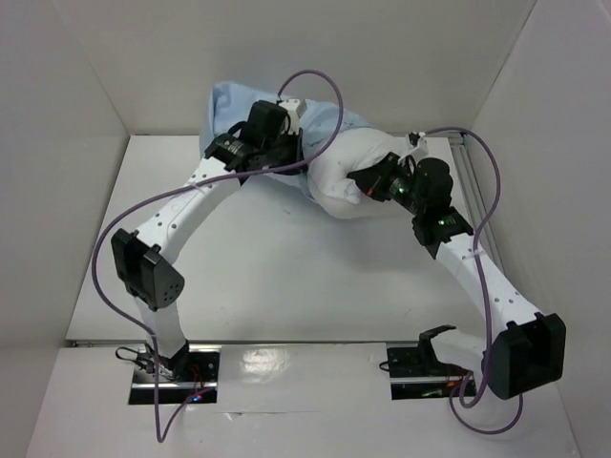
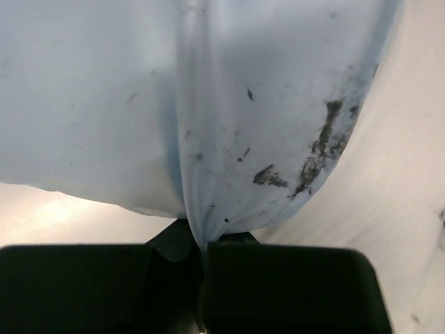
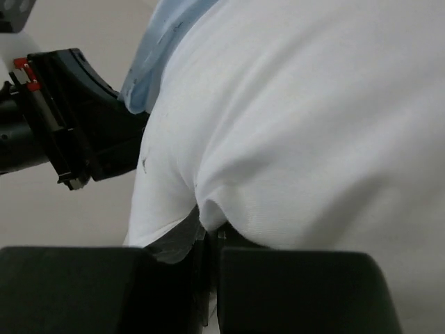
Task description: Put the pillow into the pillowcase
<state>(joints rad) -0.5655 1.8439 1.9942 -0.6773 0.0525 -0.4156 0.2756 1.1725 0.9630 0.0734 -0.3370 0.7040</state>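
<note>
where the pillow (image 1: pixel 346 179) lies: just right of the table's centre, close to the back wall, its left end meeting the pillowcase (image 1: pixel 229 100); most of it looks to be outside the case.
pillowcase: far side, left of centre, bunched against the wall and partly under the left arm; a blue edge laps over the pillow's far left side.
left gripper (image 2: pixel 201 243): clenched on a fold of the pillowcase, the cloth drawn into a ridge between its fingers.
right gripper (image 3: pixel 208 233): clenched on a small pinch of the pillow's white cover.
pillow, handling: probably light, soft and springy; a pinch of cover may stretch before the bulk follows, so a corner or seam is the better hold.
pillowcase, handling: thin, limp, likely to slip or close up; best held at the rim of the opening and kept spread.
</note>
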